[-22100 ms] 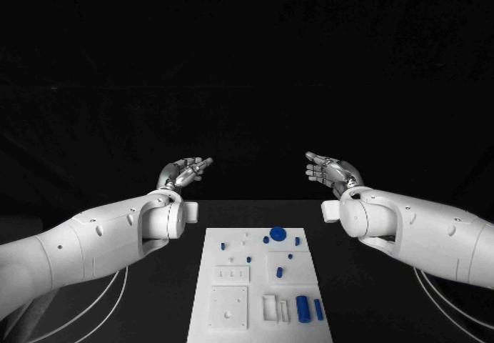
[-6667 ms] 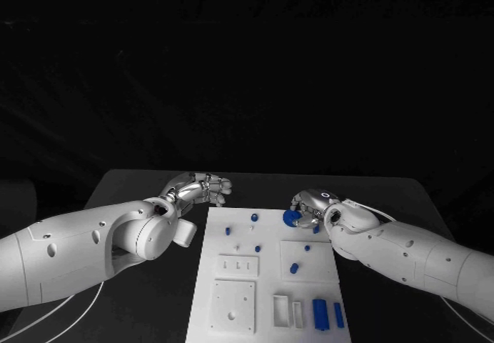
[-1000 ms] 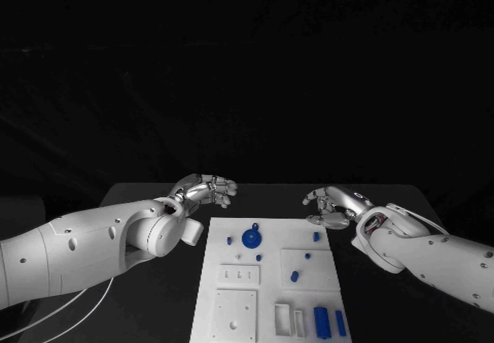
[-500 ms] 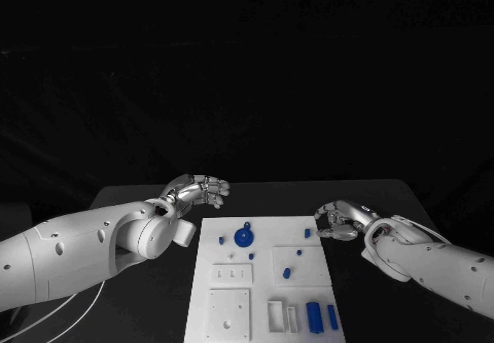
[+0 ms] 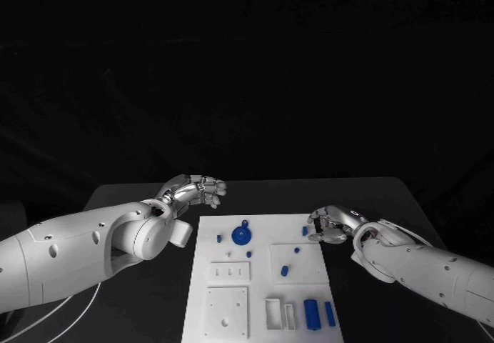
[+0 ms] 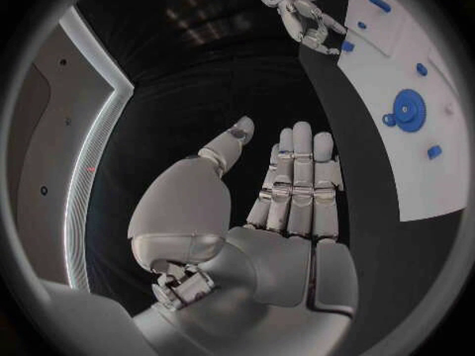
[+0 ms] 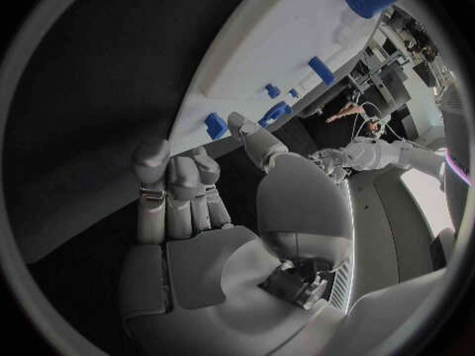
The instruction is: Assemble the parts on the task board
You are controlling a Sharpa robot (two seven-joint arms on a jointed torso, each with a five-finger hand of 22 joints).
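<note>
The white task board [image 5: 228, 303] lies lengthwise in the middle of the table. A round blue gear [image 5: 242, 236] sits near its far end, and small blue parts are spread over it, among them a peg [image 5: 305, 231] at the far right edge and two bars [image 5: 311, 314] at the near right. My right hand [image 5: 330, 228] hovers just right of that peg with fingers loosely bent, holding nothing; in the right wrist view its thumb tip is close beside the peg [image 7: 216, 125]. My left hand [image 5: 195, 190] hangs off the board's far left corner, empty, fingers partly bent.
White blocks with slots and holes stand on the board's near half [image 5: 226, 311]. Black tabletop [image 5: 134, 314] runs on both sides of the board. The left wrist view shows the board [image 6: 400, 51], the gear [image 6: 407, 105] and my right hand [image 6: 309, 24] beyond it.
My right hand has come down and in towards the board's far right edge, next to the small blue peg. The left hand has moved too; the gear lies where it was.
</note>
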